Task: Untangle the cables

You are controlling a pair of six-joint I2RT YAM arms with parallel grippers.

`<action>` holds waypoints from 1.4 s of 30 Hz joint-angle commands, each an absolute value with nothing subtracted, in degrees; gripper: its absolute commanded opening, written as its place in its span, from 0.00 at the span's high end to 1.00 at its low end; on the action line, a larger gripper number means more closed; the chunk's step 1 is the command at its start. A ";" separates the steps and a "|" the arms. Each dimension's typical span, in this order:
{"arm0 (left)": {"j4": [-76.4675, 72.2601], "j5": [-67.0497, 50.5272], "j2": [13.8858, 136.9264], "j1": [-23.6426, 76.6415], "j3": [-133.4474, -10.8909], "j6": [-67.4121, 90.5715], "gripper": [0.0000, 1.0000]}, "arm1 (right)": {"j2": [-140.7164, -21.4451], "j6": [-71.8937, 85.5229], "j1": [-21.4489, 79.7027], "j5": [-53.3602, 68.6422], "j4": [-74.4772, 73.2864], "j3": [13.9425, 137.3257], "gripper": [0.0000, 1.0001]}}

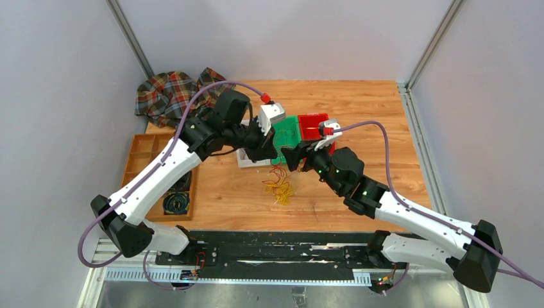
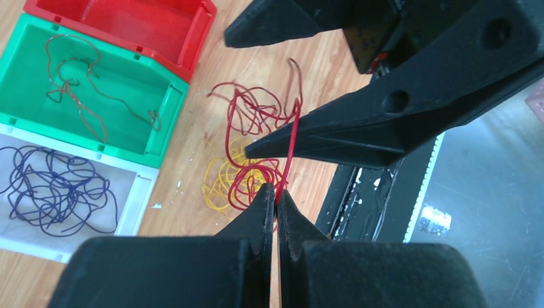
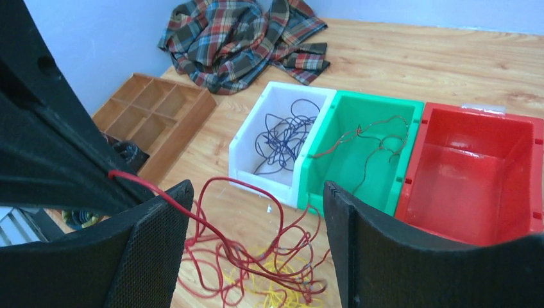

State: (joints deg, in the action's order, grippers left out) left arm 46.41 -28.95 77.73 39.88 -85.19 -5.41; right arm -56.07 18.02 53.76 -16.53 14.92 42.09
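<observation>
cables [image 1: 280,190] in a loose heap, one red strand [image 2: 292,147] pinched between left fingers [image 2: 260,215], right fingers [image 3: 154,250] spread above it

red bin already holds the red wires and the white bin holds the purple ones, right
No. The red bin is empty in the right wrist view; the red wires lie on the table. The white bin does hold the purple ones.

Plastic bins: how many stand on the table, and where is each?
3, in a row past the loose wires: white bin left, green bin middle, red bin right, as the right wrist view shows. None seems hidden.
</observation>
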 commanded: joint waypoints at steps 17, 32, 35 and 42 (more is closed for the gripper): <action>54.07 -39.28 75.77 40.43 -94.04 -7.47 0.99 | -59.51 18.60 53.28 -34.59 29.81 33.31 0.35; 55.88 -32.21 75.76 40.52 -97.08 -17.20 0.99 | -43.57 23.31 53.22 -15.68 22.92 30.13 0.25; 56.16 -28.51 75.27 40.52 -97.38 -22.54 0.99 | -37.89 23.50 53.02 -12.10 16.42 31.14 0.23; 56.16 -28.23 74.55 41.92 -96.78 -31.66 1.00 | -36.35 20.23 47.05 -4.77 5.77 41.12 0.21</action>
